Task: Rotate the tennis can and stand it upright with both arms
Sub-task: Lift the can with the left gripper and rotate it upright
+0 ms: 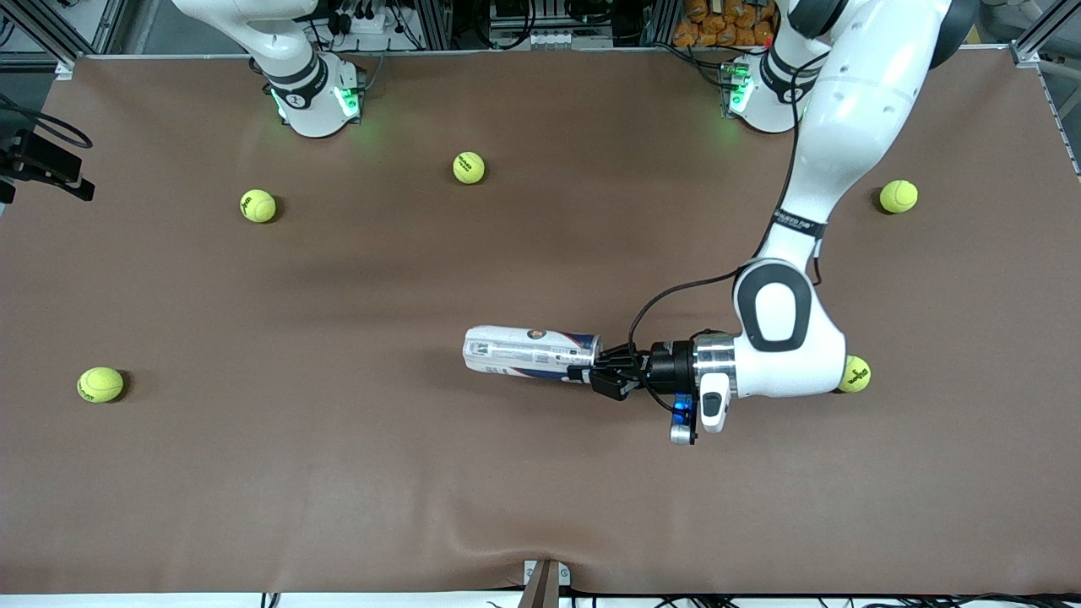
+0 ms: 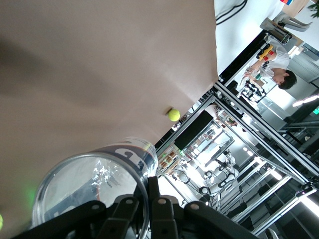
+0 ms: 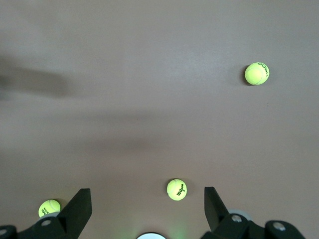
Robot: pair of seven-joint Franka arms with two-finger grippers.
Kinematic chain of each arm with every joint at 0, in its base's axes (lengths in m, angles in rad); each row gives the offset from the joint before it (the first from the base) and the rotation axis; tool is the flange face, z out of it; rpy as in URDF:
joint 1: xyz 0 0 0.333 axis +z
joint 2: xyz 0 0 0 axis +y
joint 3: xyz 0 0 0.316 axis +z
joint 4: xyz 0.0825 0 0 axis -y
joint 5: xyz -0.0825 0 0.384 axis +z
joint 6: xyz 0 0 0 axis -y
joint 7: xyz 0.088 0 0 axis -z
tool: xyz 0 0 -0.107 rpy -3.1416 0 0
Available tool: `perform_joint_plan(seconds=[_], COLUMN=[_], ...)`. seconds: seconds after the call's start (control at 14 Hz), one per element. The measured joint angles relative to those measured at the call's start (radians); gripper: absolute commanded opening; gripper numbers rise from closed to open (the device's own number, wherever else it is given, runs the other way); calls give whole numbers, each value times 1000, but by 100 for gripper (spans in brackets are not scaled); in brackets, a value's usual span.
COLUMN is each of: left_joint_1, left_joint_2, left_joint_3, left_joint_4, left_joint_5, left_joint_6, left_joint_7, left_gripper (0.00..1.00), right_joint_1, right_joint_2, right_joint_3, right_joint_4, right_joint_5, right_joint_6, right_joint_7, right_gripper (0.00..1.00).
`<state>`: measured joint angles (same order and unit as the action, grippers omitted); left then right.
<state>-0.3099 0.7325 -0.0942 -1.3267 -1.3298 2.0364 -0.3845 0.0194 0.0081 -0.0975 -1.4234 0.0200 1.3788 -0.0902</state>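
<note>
My left gripper (image 1: 591, 369) is up over the table, clamped on the open rim of the can (image 1: 528, 352); one finger (image 2: 155, 209) sits inside the mouth and the other outside, as my left wrist view shows and the front view does not; the can is held on its side over the table's middle, its closed end pointing toward the right arm's end of the table. My right gripper (image 3: 148, 209) is at the left edge of the front view, partly cut off; my right wrist view shows its fingers spread wide apart, hanging high over the table with nothing between them; that arm waits.

The left wrist view looks through the clear can (image 2: 94, 184) along the brown table (image 2: 99, 64) to one ball (image 2: 174, 115) near the edge, and to frames and a person off the table; the front view does not show the person.

Counted in the front view: one can, two arms, five balls; ball one (image 1: 469, 167) and ball two (image 1: 258, 206) lie near the right arm's base; ball three (image 1: 100, 384) lies near the right arm's end of the table; ball four (image 1: 898, 196) lies toward the left arm's end; ball five (image 1: 856, 374) is half hidden by my left arm (image 1: 781, 329). The right wrist view shows three balls: (image 3: 256, 73), (image 3: 176, 189), (image 3: 49, 207).
</note>
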Motion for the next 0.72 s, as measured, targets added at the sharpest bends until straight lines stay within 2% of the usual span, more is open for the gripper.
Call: perform_joint_plan(seconds=[0.36, 0.57, 0.72], left_joint_1=[-102, -228, -340], left_joint_2=[-88, -101, -102], left_joint_3=[1, 32, 83], left_joint_4=[32, 89, 101], left_joint_5=[209, 460, 647], left_joint_6=[12, 84, 117], left_joint_7=[-219, -353, -385], left_gripper=[0, 0, 0], right_joint_1=[0, 0, 0], right_joint_2=[0, 0, 0], right_joint_3=[0, -1, -1], right_joint_4=[0, 0, 0], right_joint_5=[-1, -1, -1], right_joint_6=[0, 0, 0], right_joint_7=[0, 0, 0], right_gripper=[100, 100, 100])
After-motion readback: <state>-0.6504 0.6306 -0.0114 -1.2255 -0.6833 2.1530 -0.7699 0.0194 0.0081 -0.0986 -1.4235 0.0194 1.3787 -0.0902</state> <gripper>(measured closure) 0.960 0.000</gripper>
